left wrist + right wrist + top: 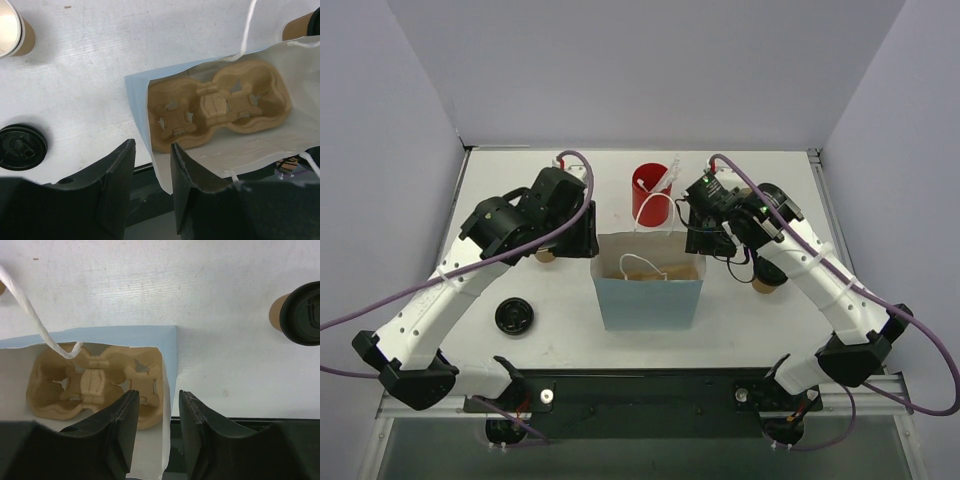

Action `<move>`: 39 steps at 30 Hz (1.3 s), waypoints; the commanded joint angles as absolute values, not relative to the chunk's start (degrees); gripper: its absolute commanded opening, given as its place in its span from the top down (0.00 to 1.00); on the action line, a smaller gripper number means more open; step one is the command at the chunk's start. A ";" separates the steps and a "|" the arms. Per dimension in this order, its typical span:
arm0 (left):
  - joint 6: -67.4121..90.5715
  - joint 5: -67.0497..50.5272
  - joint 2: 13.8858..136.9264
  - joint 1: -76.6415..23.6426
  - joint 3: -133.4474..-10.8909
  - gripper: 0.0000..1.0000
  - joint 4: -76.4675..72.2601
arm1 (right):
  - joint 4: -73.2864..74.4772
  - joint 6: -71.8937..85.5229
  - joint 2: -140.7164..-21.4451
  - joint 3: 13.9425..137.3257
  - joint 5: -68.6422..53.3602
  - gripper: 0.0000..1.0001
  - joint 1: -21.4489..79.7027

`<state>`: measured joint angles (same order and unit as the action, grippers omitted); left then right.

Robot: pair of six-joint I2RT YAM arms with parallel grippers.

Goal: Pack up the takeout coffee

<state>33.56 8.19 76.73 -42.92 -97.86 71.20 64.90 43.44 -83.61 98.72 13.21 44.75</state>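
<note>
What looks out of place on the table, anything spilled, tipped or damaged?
No spill or damage shows. One oddity: a black lid lies loose on the table, apart from the lidless cup, which stands uncovered. The lidded coffee stands upright, and the carrier lies flat inside the blue bag.

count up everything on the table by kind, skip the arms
paper cups: 3 (lidded kraft cup, lidless kraft cup, red cup)
loose black lid: 1
blue paper bag: 1
pulp cup carrier, inside the bag: 1
total: 6
stirrers in the red cup: too small to count
</note>
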 commanded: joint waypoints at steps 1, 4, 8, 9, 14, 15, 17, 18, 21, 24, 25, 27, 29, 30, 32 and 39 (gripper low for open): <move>33.57 7.65 75.06 -42.63 -93.88 0.55 69.88 | 67.85 42.54 -83.41 100.46 13.36 0.62 44.30; 33.75 7.56 75.85 -42.63 -92.64 0.55 69.00 | 68.20 42.89 -83.06 98.62 13.62 0.62 44.30; 33.14 7.82 76.81 -42.63 -91.93 0.58 67.94 | 68.38 42.36 -83.23 97.03 14.50 0.61 44.30; 32.87 7.82 77.16 -42.63 -91.85 0.63 67.85 | 68.29 42.36 -83.23 96.94 14.85 0.62 44.38; 31.91 7.99 79.26 -42.45 -98.76 1.00 68.19 | 68.03 40.26 -86.39 102.81 14.24 1.00 44.30; 31.73 8.35 80.06 -42.45 -101.57 1.00 69.25 | 69.07 40.43 -87.09 105.18 13.98 1.00 44.30; 32.08 10.44 81.73 -42.45 -107.72 1.00 72.66 | 70.48 41.65 -88.85 111.58 13.71 1.00 44.56; 32.43 10.98 81.48 -42.36 -106.88 1.00 72.69 | 70.92 42.27 -89.12 112.06 13.97 1.00 44.73; 32.26 7.66 79.02 -40.00 -94.69 1.00 67.78 | 67.35 42.71 -87.81 104.27 14.50 1.00 44.65; 32.69 5.54 78.58 -38.94 -93.16 1.00 66.36 | 66.09 41.84 -88.41 100.99 14.23 1.00 44.12; 32.87 5.97 78.66 -38.85 -94.30 1.00 66.62 | 66.01 41.66 -88.68 101.25 14.50 1.00 43.95; 32.35 6.41 80.15 -38.15 -100.33 1.00 67.76 | 66.18 41.05 -89.21 104.83 14.15 1.00 43.59; 31.56 6.85 82.69 -37.79 -105.79 1.00 70.92 | 67.14 40.96 -89.47 108.79 14.32 1.00 43.51; 31.38 6.86 83.23 -37.71 -109.82 1.00 71.80 | 67.76 41.13 -89.82 112.29 14.33 1.00 43.51; 31.38 6.86 83.58 -37.71 -111.18 1.00 73.21 | 68.99 41.75 -89.83 114.43 14.33 1.00 43.59; 32.52 5.19 80.07 -37.71 -99.50 1.00 68.83 | 66.10 43.33 -87.63 106.27 14.23 1.00 43.51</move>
<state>32.32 6.70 81.17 -37.87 -104.47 70.85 65.39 42.46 -88.33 110.67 13.52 43.83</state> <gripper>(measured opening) 0.022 0.027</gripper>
